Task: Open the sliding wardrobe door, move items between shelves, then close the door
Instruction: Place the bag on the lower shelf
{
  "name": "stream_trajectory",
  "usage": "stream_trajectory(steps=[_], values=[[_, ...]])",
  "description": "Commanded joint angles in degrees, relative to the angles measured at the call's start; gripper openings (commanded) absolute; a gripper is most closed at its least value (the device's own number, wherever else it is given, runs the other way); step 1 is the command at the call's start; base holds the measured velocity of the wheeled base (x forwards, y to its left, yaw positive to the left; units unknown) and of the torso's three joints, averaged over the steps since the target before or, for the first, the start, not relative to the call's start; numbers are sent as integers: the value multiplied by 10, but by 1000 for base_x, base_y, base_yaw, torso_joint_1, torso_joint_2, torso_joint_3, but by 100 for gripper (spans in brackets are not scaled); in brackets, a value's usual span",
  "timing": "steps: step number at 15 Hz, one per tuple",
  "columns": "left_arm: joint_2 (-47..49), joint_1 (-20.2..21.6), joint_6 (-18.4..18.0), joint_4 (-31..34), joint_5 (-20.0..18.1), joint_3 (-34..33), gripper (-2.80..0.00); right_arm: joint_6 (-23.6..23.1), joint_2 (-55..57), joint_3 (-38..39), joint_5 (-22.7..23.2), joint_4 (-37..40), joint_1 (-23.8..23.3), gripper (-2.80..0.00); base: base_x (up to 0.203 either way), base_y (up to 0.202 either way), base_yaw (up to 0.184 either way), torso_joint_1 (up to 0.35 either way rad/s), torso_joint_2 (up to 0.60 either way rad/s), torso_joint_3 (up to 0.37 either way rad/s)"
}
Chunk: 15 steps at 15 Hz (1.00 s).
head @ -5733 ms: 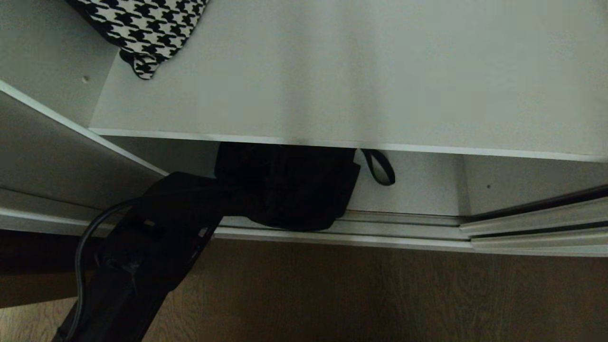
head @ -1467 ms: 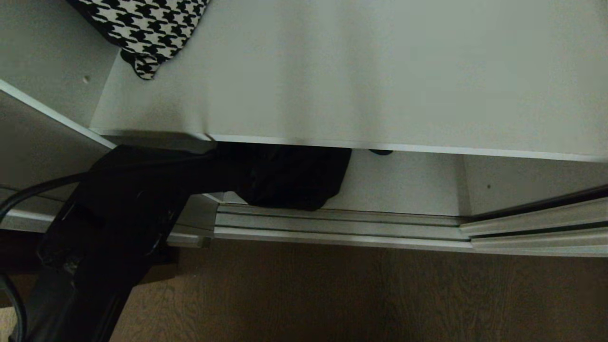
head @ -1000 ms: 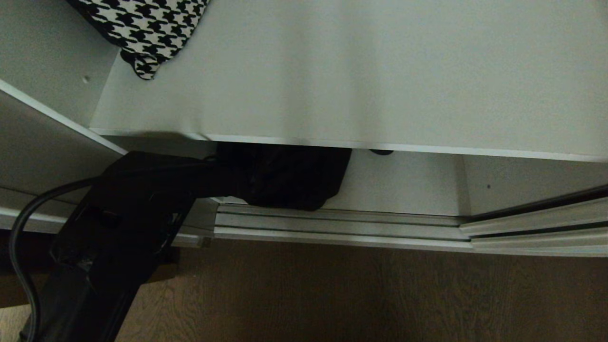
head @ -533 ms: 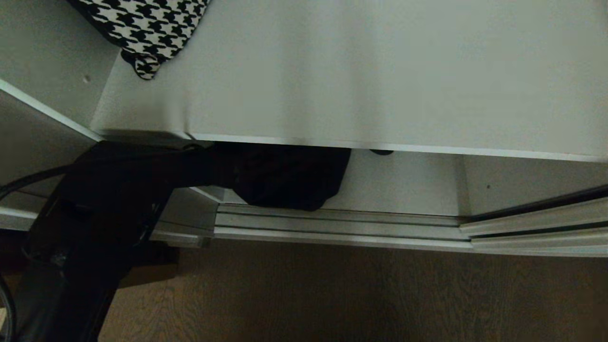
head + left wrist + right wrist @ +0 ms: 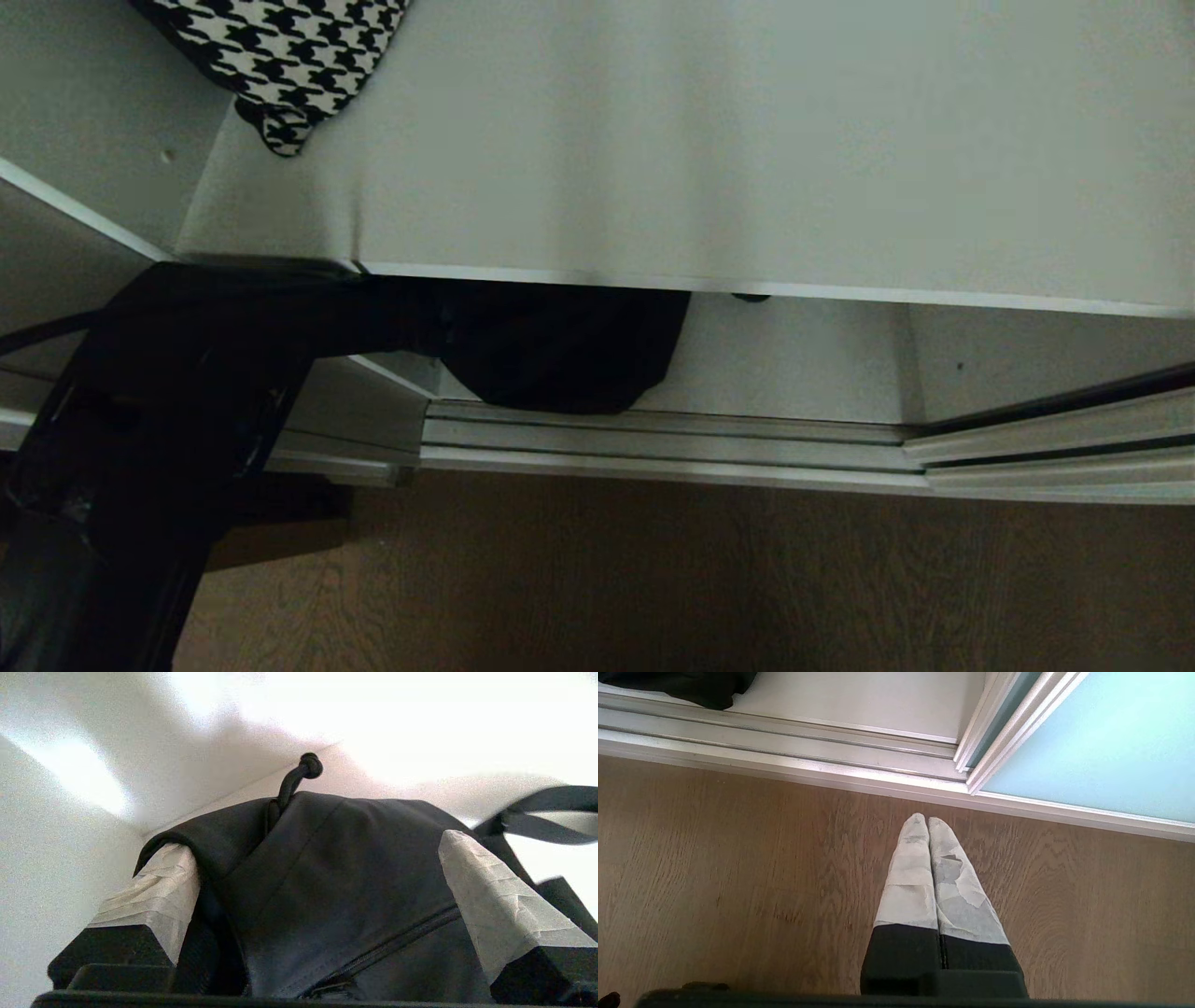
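Note:
A floppy black bag (image 5: 560,355) lies on the lower shelf (image 5: 803,364), partly under the front edge of the upper shelf (image 5: 747,140). My left gripper (image 5: 311,843) reaches in from the left and is open. The taped fingers (image 5: 490,896) stand wide apart on either side of the bag (image 5: 336,882), and a fold of fabric drapes over one finger. The bag's strap (image 5: 546,816) trails off to one side. The sliding wardrobe door (image 5: 1087,742) is slid aside to the right. My right gripper (image 5: 928,820) hangs shut above the wood floor in front of the wardrobe.
A black-and-white houndstooth item (image 5: 280,56) lies at the back left of the upper shelf. The silver floor track (image 5: 653,439) runs along the wardrobe's front, with the door frame (image 5: 1055,439) on it at the right. A side wall (image 5: 84,93) closes the left.
Over the last second my left arm has swung towards the left in the head view while the bag stayed put. Compared with the earliest frame, the bag sits further in, off the track.

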<state>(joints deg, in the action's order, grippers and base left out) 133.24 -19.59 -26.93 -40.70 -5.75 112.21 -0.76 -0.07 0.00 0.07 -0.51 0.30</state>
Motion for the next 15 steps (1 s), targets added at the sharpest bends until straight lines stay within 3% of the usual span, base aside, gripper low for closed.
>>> stream_trajectory(steps=[1, 3, 5, 6, 10, 11, 15], values=[[-11, 3, -1, 46, 1, 0, 0, 0, 0, 0, 0, 0, 0, -280, 0, 0, 0, 0, 0, 0], [-4, 4, 0, 142, 13, 0, 0, 0, 0, 0, 0, 0, 0, -280, 0, 0, 0, 0, 0, 0], [-2, 4, 3, 240, 87, -1, 0, 0, 0, 0, 0, 0, 0, -280, 0, 0, 0, 0, 0, 0], [-3, 3, 5, 269, 104, -1, 0, 0, 0, 0, 0, 0, 0, -280, 0, 0, 0, 0, 0, 0], [-5, 3, 12, 320, 122, -1, 0, 0, 0, 0, 0, 0, 0, -280, 0, 0, 0, 0, 0, 0], [-5, 3, 13, 336, 147, -1, 0, 0, 0, 0, 0, 0, 0, -280, 0, 0, 0, 0, 0, 0], [-7, -2, 9, 253, 207, -1, 0, 0, 0, 0, 0, 0, 0, -280, 0, 0, 0, 0, 0, 0]])
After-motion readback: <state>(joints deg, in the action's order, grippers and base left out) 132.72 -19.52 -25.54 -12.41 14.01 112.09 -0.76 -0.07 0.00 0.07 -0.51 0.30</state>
